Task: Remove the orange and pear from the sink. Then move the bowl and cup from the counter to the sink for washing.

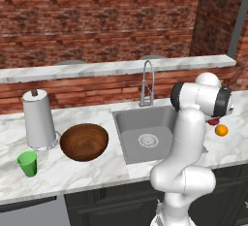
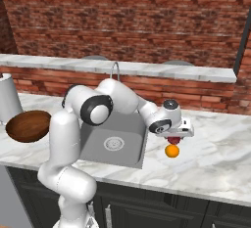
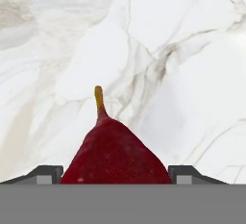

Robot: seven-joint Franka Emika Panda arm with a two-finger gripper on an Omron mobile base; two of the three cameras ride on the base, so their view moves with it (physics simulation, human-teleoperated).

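Pear (image 3: 115, 153) lies between the pincer's (image 3: 115, 174) widely spread fingers, stem pointing away, over the marble counter (image 2: 215, 144) right of the sink (image 2: 110, 144). No finger visibly presses it. Orange (image 2: 171, 150) rests just beside.

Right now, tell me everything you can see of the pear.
The pear is dark red with a speckled, matte skin, tapering to a short yellowish stem. In the hand view it sits between the tips of the gripper, stem pointing away from the camera, over the white marble counter. The jaws stand wide on either side; whether they press it I cannot tell. From the base views it is right of the sink, next to the orange.
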